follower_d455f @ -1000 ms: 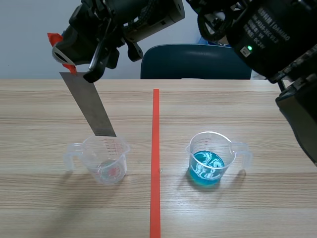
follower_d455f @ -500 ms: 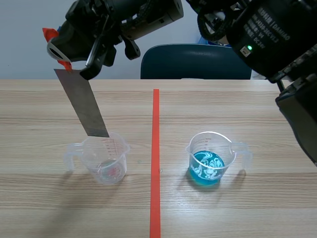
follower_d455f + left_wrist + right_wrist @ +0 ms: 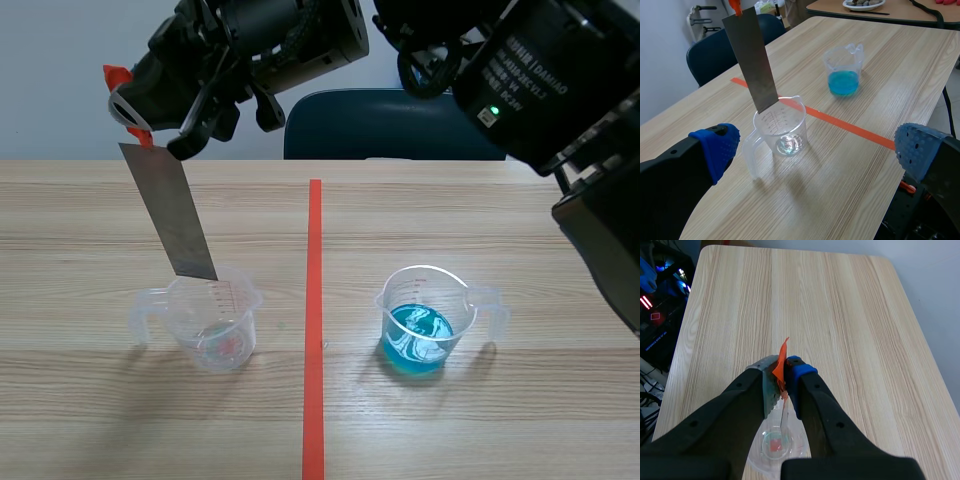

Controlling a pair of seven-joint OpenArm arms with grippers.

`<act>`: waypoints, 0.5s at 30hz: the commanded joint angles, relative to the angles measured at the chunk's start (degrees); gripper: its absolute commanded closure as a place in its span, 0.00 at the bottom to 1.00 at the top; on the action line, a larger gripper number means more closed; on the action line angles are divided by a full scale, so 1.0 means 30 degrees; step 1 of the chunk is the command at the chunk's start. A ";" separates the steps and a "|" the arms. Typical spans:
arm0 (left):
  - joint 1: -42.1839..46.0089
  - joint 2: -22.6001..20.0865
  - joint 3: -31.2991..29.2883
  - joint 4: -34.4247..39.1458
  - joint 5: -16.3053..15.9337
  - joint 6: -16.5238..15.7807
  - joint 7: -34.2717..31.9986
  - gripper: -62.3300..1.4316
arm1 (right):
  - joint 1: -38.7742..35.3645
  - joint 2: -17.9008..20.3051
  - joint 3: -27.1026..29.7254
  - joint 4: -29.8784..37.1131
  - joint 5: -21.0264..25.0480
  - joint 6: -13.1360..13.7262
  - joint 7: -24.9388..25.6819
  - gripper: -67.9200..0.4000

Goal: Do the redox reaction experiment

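Clearance is what we are watching at the left: the metal strip (image 3: 182,212) is hanging tilted over the clear cup (image 3: 215,325), with its lower end about level with the far rim. Whether it is touching the rim we are not able to tell. The right jaws, reaching across from the other side, are clamping the strip's top end by its orange tag (image 3: 118,78). Moving rightward, the tape line (image 3: 314,300) is dividing the surface (image 3: 90,420), and past it the blue-solution cup (image 3: 425,325) is standing well apart.

We are judging the step as lowering the strip into the clear cup. So we are advising centring the end over the clear cup, then a descent into it, since cups this light are likely tipping at a nudge.

The left wrist view is giving us the strip's broad face and showing the left jaws wide apart, their blue pads (image 3: 716,147) holding nothing. The right wrist view is showing the strip edge-on, directly above the clear cup's mouth, which the scene view is leaving uncertain.
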 commanded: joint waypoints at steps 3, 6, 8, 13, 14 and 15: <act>-0.0109 0.0153 0.0109 0.0109 -0.0262 -0.0022 -0.0270 0.00 | 0.0284 -0.0058 0.0022 0.0182 0.0211 0.0146 0.0517 0.99; -0.0109 0.0153 0.0109 0.0109 -0.0262 -0.0022 -0.0270 0.00 | 0.0284 -0.0058 0.0022 0.0182 0.0211 0.0146 0.0648 0.99; -0.0109 0.0153 0.0109 0.0109 -0.0262 -0.0022 -0.0270 0.00 | 0.0277 -0.0058 0.0022 0.0146 0.0211 0.0146 0.0743 0.99; -0.0109 0.0153 0.0109 0.0109 -0.0262 -0.0022 -0.0270 0.00 | 0.0284 -0.0058 0.0022 -0.0663 0.0211 0.0146 0.1348 0.99; -0.0109 0.0153 0.0109 0.0109 -0.0262 -0.0022 -0.0270 0.00 | 0.0284 -0.0058 0.0022 -0.0903 0.0211 0.0146 0.1457 0.99; -0.0109 0.0153 0.0109 0.0109 -0.0262 -0.0022 -0.0270 0.00 | 0.0284 -0.0058 0.0015 -0.1107 0.0211 0.0146 0.1530 0.99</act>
